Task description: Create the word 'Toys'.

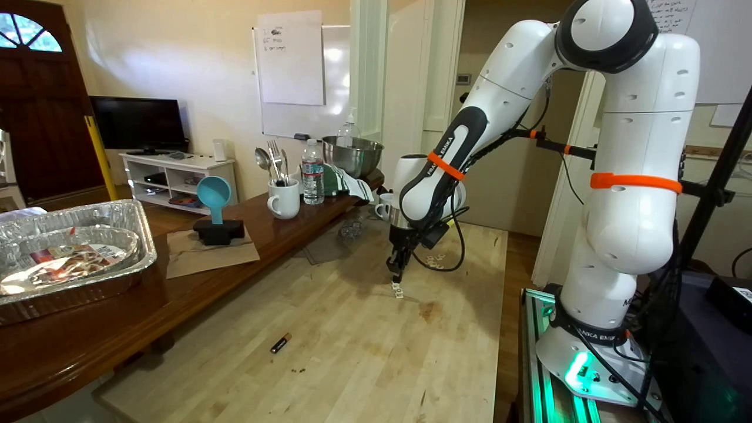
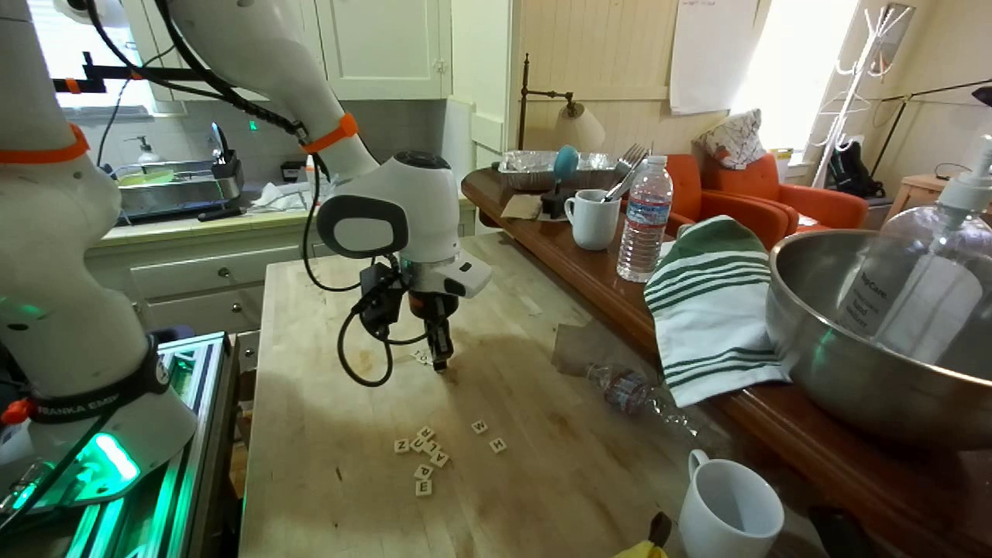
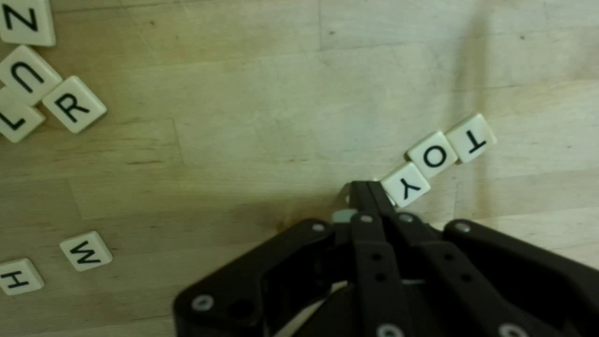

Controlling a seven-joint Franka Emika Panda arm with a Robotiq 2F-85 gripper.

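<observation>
While the white robot arm (image 1: 634, 141) rises from its green-lit base (image 1: 593, 352), bends at a high elbow (image 1: 608, 35) and slopes down over the wooden tabletop (image 1: 376, 364), its black gripper (image 2: 440, 363) points straight down in both exterior views, tips close to the surface. In the wrist view its two fingers (image 3: 361, 199) are pressed together, with nothing visible held between them. Just beside the fingertips lies a slanting row of small whitish squares: a Y tile (image 3: 405, 184), an O tile (image 3: 432, 154) and a T tile (image 3: 471, 138), each touching the next. At the Y end, a pale piece (image 3: 348, 199) is mostly hidden behind the fingertips; whether they touch it cannot be told. Well apart lie an R tile (image 3: 75, 104) and an H tile (image 3: 20, 277).
</observation>
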